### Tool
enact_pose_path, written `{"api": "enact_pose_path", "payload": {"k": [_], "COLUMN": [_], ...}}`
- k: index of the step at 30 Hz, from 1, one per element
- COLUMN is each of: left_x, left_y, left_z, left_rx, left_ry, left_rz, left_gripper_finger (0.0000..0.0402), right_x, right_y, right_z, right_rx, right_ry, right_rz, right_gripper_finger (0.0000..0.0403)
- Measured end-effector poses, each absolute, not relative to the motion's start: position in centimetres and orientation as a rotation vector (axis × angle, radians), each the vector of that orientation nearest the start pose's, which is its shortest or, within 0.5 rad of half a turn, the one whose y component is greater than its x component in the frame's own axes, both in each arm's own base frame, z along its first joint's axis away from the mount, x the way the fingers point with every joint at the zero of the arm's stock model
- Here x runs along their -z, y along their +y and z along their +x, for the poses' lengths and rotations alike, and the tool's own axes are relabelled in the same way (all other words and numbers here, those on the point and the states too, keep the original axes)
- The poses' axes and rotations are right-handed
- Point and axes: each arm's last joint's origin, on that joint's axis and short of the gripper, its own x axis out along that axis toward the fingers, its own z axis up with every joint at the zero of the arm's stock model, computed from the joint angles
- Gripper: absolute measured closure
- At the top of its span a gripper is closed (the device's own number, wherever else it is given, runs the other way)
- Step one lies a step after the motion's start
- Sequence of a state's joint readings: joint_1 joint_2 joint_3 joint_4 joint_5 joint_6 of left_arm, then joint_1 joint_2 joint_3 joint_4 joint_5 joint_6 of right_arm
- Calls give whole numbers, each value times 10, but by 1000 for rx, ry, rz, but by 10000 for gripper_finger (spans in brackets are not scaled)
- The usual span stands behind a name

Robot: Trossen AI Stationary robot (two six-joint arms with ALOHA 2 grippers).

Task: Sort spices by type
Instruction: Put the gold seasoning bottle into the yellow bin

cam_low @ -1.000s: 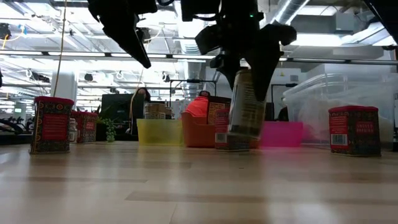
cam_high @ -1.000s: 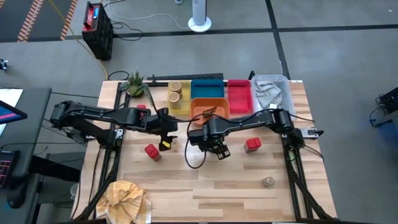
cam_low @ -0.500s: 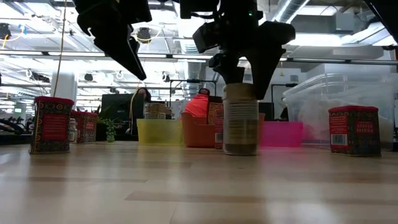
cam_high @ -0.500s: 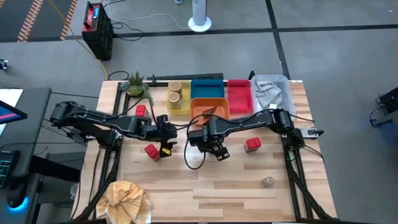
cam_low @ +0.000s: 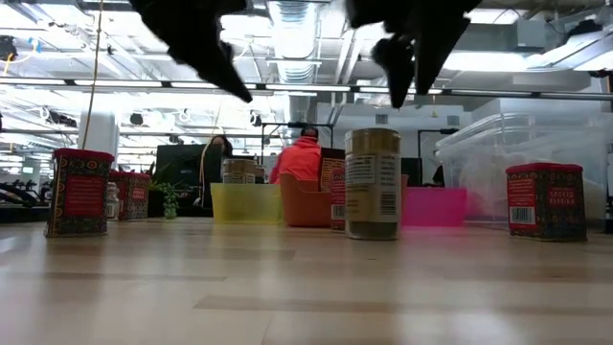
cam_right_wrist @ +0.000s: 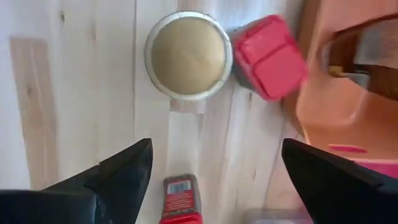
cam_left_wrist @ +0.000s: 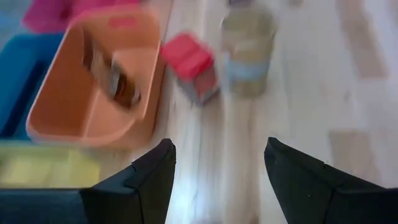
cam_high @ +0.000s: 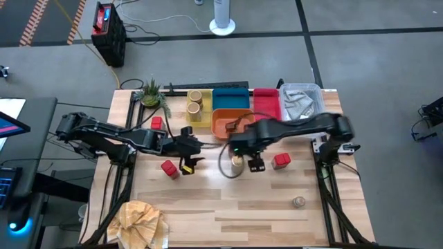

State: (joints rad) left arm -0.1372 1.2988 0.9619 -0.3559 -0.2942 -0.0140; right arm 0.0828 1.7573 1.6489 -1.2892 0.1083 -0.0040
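Observation:
A spice jar with a tan lid [cam_low: 373,184] stands upright on its base mid-table; it also shows in the high view [cam_high: 237,161] and in the right wrist view [cam_right_wrist: 188,55]. A red tin [cam_right_wrist: 268,57] stands right beside it, next to the orange tray [cam_right_wrist: 354,87]. My right gripper [cam_high: 251,164] is open and empty, above and just right of the jar [cam_low: 412,43]. My left gripper [cam_high: 190,158] is open and empty, raised to the jar's left [cam_left_wrist: 217,168]. Other red tins stand at the left [cam_high: 169,168], far left [cam_high: 157,122] and right [cam_high: 280,160]. A small shaker [cam_high: 298,202] stands near the front right.
Along the far edge stand a yellow tray [cam_high: 202,119] with two spice jars [cam_high: 194,102], a blue tray [cam_high: 230,97], a pink tray [cam_high: 266,104] and a clear bin [cam_high: 301,101]. A green plant [cam_high: 151,92] stands far left. A crumpled yellow cloth [cam_high: 142,220] lies near left.
My right gripper has brought the jar from tilted to upright and stood it on the table. It has then opened, let go and risen. My left gripper has gone a little toward the jar.

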Motion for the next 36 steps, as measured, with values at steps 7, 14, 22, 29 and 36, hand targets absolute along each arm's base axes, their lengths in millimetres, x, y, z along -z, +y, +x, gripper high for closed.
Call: {"api": "enact_pose_path", "payload": {"k": [7,14,22,29,36], "left_x": [-267,-264,-259,-249,-236], "left_y": [-34,-34,-21,-15,-10], "left_z": [299,341,386,415,428], "left_rx": [-124,-72,-39,24,79], "left_ry": [548,538,598,627,664], "left_rz": [123,123,98,72,33], "left_gripper_finger": [168,139,70,38,36], "right_x": [-302,-274,-227,-215,-214], "right_y": [22,33,49,56,66], "right_z": [281,246,234,217,205], "right_rx": [193,347,444,546,586], "right_ry": [1042,777,607,582,520], "right_rz": [-14,25,6,-22,-2], "right_gripper_finger": [16,16,16,16,17]}}
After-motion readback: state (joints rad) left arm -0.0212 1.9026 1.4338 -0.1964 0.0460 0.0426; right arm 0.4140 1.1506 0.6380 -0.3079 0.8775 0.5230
